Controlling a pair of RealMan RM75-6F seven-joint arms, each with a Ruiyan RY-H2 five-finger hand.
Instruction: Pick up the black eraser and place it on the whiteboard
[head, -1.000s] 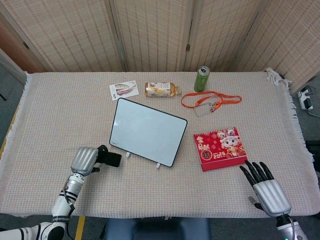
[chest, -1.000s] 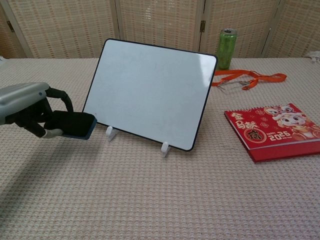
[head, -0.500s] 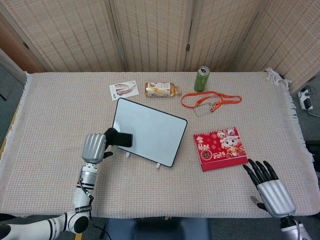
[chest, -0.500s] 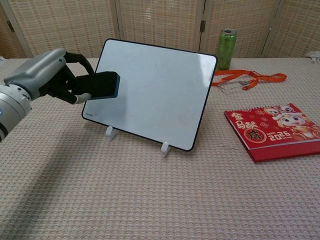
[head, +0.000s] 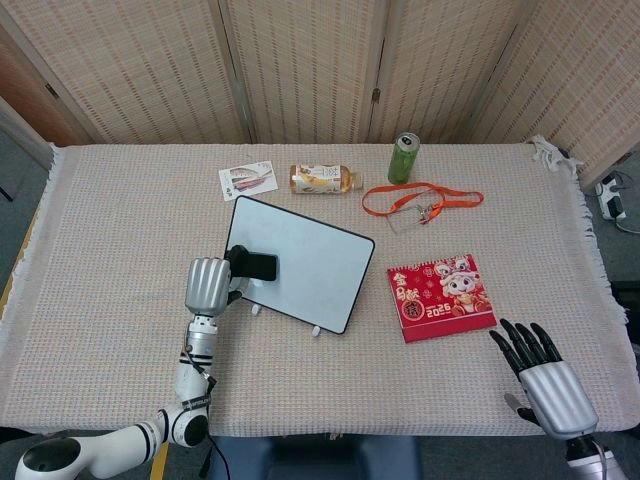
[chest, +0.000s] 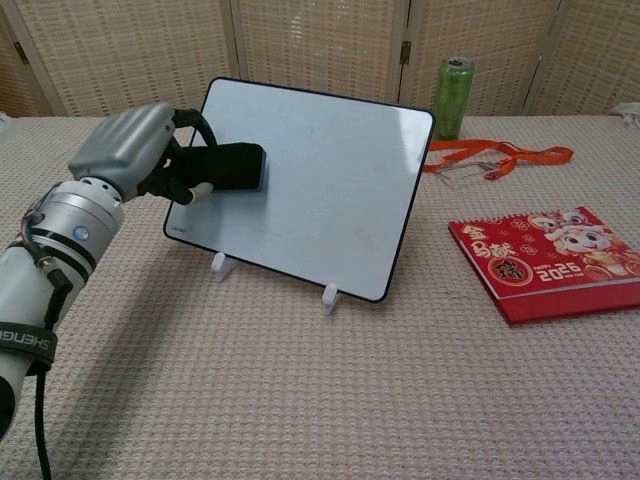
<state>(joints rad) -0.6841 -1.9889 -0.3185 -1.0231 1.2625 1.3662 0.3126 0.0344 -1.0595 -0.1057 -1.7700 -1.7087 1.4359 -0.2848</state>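
The left hand (chest: 150, 150) grips the black eraser (chest: 232, 166) over the whiteboard (chest: 320, 190), toward its nine o'clock edge, so pickup looks done and only setting down and letting go remain, while the right hand (head: 545, 385) rests empty with fingers spread.

My left hand (head: 208, 285) grips the eraser (head: 262, 266) over the whiteboard's (head: 305, 262) left edge. My right hand (head: 542, 375) rests near-right, fingers spread, near the red calendar (head: 440, 297).
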